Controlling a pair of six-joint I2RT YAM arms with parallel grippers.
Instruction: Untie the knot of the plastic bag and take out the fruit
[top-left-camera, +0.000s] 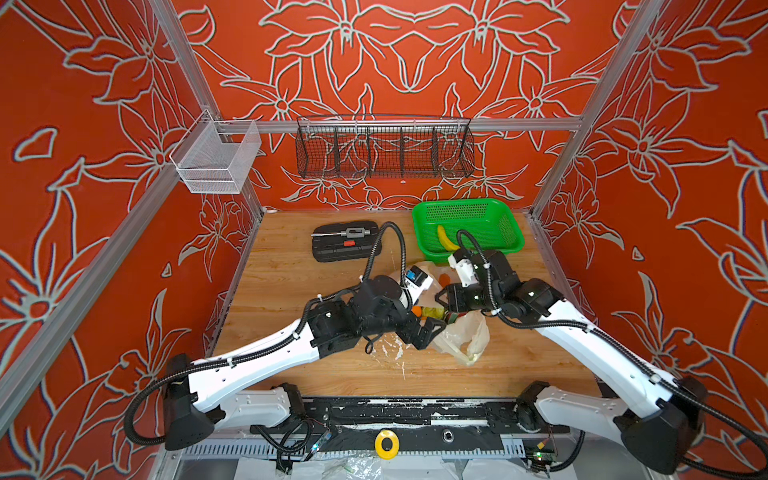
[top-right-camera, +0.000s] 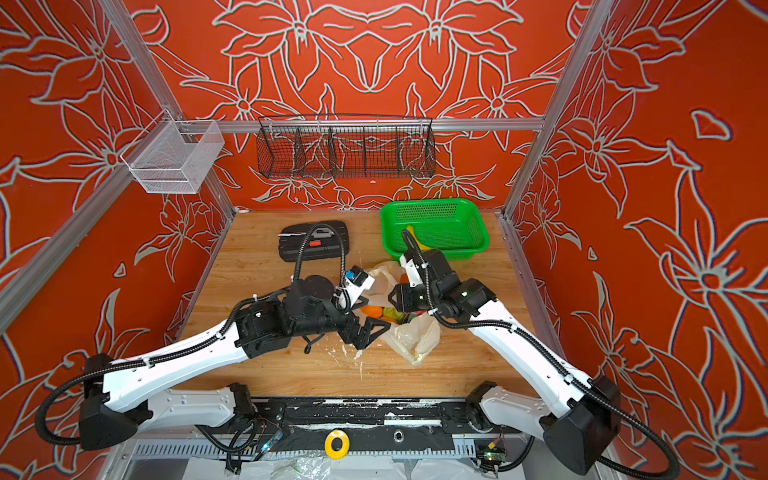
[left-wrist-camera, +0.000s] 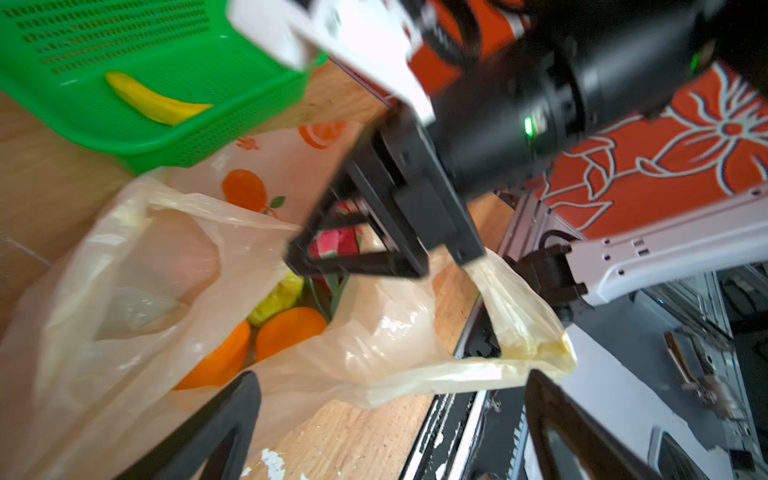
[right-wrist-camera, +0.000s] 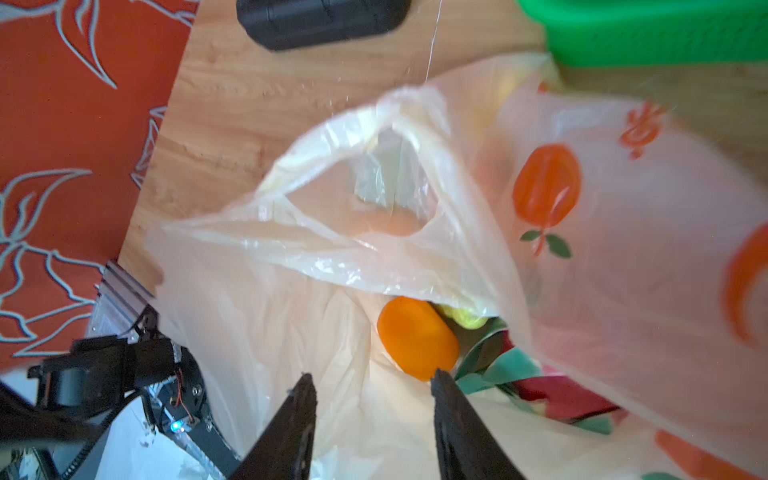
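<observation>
The plastic bag (top-left-camera: 465, 336) (top-right-camera: 415, 337) lies in the middle of the table with its mouth open. No knot is in view; a handle strip (right-wrist-camera: 345, 208) hangs as a loose loop. Fruit shows inside: an orange (right-wrist-camera: 415, 336) (left-wrist-camera: 286, 328), a bumpy green piece (left-wrist-camera: 278, 299) and a dragon fruit (right-wrist-camera: 557, 395). My left gripper (left-wrist-camera: 392, 380) (top-left-camera: 428, 332) stands wide open at the bag's near edge, holding nothing. My right gripper (right-wrist-camera: 372, 378) (top-left-camera: 451, 316) points down into the mouth, jaws apart, with the bag's film between them and the orange just beyond.
A green basket (top-left-camera: 507, 232) holding a small banana (top-left-camera: 445, 239) stands just behind the bag. A black tool case (top-left-camera: 345, 241) lies at the back left. Wire baskets (top-left-camera: 384, 151) hang on the rear rail. The two wrists nearly meet over the bag.
</observation>
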